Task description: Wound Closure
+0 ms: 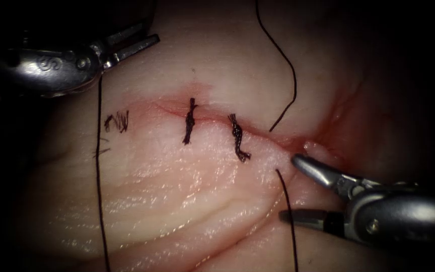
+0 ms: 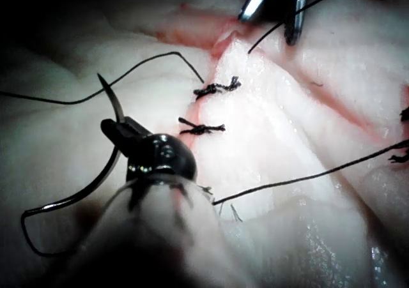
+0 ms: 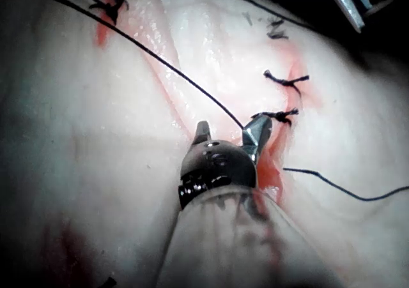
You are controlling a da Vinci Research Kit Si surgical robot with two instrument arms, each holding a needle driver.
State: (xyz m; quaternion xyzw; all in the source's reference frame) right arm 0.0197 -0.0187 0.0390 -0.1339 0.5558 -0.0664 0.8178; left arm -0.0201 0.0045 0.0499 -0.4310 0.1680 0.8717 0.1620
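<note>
Left tool (image 2: pixel 115 129): jaws pinch the curved steel needle (image 2: pixel 110 99) mid-curve, clear of the pale tissue (image 1: pixel 177 191)
Right tool (image 1: pixel 298 189): jaws spread, empty, at the cut's (image 1: pixel 212 120) right end
Risk: slack black thread (image 1: pixel 285 65) may snag the spread jaws

A surgical training lab, a practice bench and no operating room: a pale slab of tissue (image 1: pixel 177 201) lies under strong endoscope light against darkness, its cut (image 1: pixel 212 121) closed by knotted black stitches (image 1: pixel 189 122), with steel robotic pincers (image 1: pixel 298 189) over it.
</note>
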